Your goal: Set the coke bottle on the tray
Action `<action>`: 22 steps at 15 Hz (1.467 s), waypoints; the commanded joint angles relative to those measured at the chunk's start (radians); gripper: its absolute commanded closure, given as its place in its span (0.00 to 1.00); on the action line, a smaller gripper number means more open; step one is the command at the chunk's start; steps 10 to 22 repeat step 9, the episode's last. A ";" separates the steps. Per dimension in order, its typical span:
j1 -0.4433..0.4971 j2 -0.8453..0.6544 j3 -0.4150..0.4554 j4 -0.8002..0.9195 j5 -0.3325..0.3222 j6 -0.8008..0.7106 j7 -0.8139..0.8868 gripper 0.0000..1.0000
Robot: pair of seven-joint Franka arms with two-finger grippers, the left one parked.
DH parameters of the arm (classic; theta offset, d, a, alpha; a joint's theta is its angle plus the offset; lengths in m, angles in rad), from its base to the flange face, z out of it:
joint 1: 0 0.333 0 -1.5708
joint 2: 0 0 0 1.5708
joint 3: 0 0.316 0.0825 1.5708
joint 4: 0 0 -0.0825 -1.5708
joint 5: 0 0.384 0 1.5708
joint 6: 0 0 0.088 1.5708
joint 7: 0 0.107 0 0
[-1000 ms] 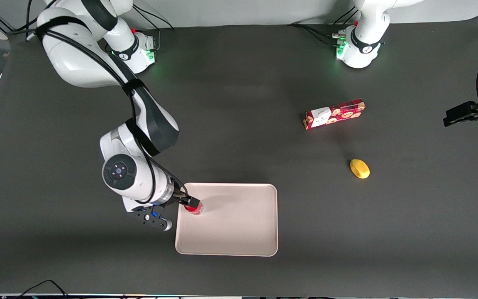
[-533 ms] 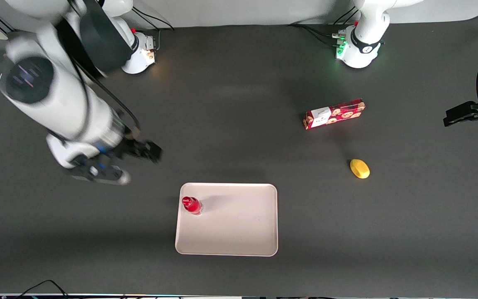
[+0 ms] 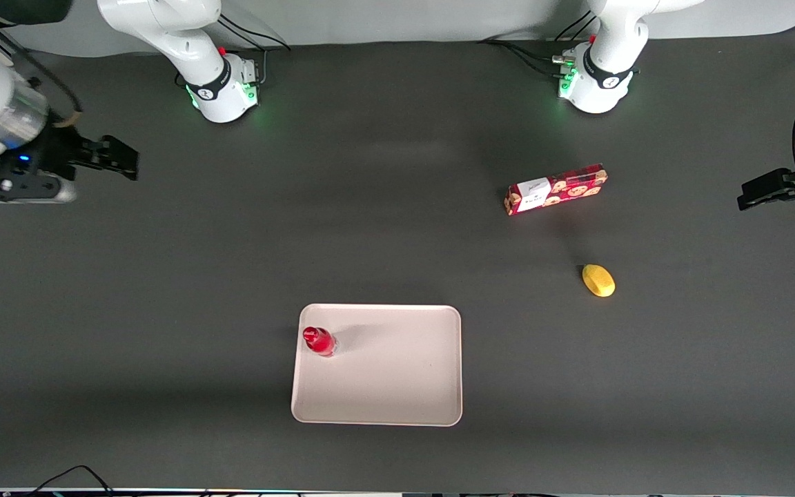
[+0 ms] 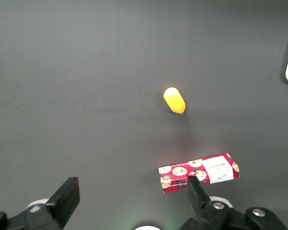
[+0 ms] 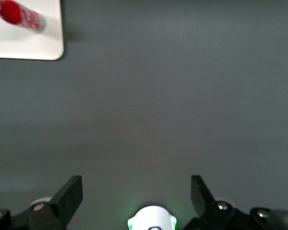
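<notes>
The coke bottle (image 3: 318, 341), small, glossy red with a red cap, stands upright on the pale pinkish-cream tray (image 3: 397, 386), near the tray corner toward the working arm's end. It also shows in the right wrist view (image 5: 17, 13) on the tray's corner (image 5: 48, 45). My gripper (image 3: 121, 160) is open and empty, raised high near the working arm's end of the table, nearer to the front camera than the tray. In the right wrist view the gripper (image 5: 137, 191) hangs over bare dark table with its fingers wide apart.
A flat red patterned box (image 3: 556, 189) and a yellow lemon-like object (image 3: 598, 280) lie toward the parked arm's end of the table. Both also show in the left wrist view, the box (image 4: 199, 172) and the yellow object (image 4: 174, 100). The working arm's base (image 3: 221, 90) stands at the table's back edge.
My gripper let go of the coke bottle on the tray, then rose and swung away toward the working arm's end. The bottle stays upright where it was set.
</notes>
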 commanded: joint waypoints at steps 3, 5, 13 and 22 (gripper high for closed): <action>-0.009 -0.322 -0.076 -0.596 0.013 0.371 -0.064 0.00; -0.006 -0.309 -0.088 -0.566 0.023 0.362 -0.044 0.00; 0.002 -0.218 -0.108 -0.405 0.062 0.254 0.008 0.00; 0.002 -0.218 -0.108 -0.405 0.062 0.254 0.008 0.00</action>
